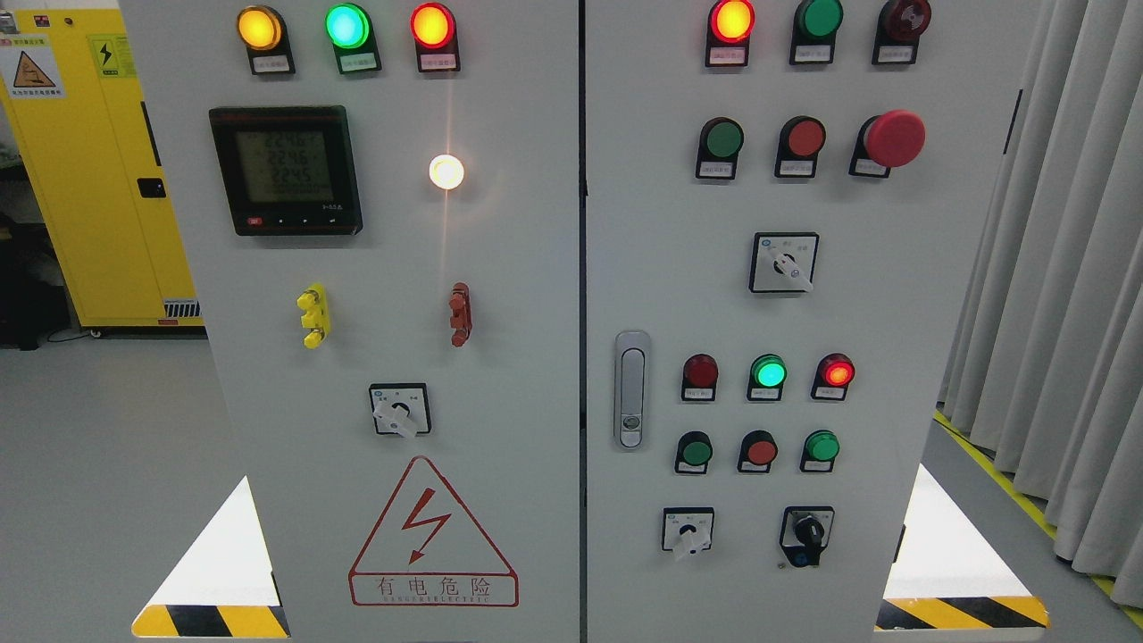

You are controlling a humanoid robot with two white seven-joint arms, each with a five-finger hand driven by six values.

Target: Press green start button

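A grey control cabinet (518,375) with two doors fills the head view. On the right door, a green push button (722,139) sits in the upper row beside a red button (805,137) and a red mushroom stop (894,138). Lower down, two more green buttons (696,452) (821,446) flank a red button (760,449). Above them a green lamp (768,372) is lit between a dark red lamp (700,371) and a lit red lamp (837,371). Neither of my hands nor arms shows in the picture.
The left door carries a digital meter (286,170), lit top lamps, a rotary switch (399,411) and a high-voltage warning triangle (433,536). A door handle (631,389) and several rotary switches are on the right door. Yellow cabinet (80,179) at left, grey curtain (1063,268) at right.
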